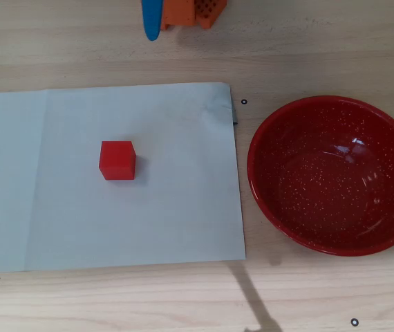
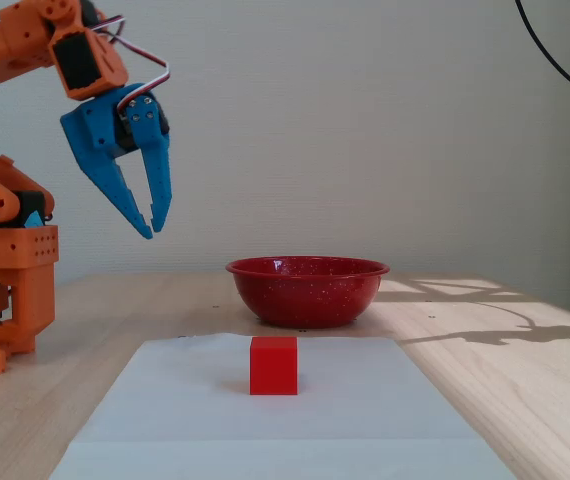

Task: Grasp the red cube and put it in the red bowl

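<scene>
The red cube (image 1: 117, 160) sits on a white paper sheet (image 1: 183, 207), left of centre in the overhead view; in the fixed view the red cube (image 2: 273, 365) stands in front of the bowl. The red bowl (image 1: 333, 175) rests empty on the wood to the right of the sheet, and the red bowl (image 2: 307, 290) shows behind the cube. My blue gripper (image 2: 154, 230) hangs high above the table, left of the cube, pointing down, fingertips almost touching with nothing between them. Only its tip (image 1: 153, 34) shows at the top edge of the overhead view.
The orange arm base (image 2: 10, 300) stands at the left of the wooden table. A black cable (image 2: 555, 60) hangs at the upper right. Small black marks (image 1: 244, 102) dot the wood near the sheet's corner.
</scene>
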Action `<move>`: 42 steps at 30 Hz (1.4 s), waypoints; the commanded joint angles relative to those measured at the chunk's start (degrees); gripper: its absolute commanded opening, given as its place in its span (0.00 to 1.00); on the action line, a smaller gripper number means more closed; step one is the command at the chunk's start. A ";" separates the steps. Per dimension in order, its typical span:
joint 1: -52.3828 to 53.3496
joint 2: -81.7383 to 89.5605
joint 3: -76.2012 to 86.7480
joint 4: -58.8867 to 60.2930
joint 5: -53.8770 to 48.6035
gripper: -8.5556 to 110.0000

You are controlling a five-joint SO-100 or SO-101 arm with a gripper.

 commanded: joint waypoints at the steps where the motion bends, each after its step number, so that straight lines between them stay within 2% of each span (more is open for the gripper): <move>1: -2.11 -5.45 -9.67 0.79 1.14 0.08; 11: -7.38 -24.26 -25.22 1.41 3.60 0.17; 20: -8.35 -36.65 -33.22 -0.26 5.71 0.39; 31: -8.17 -45.70 -35.07 -4.31 9.05 0.51; 42: -10.72 -53.00 -34.98 -8.96 14.77 0.56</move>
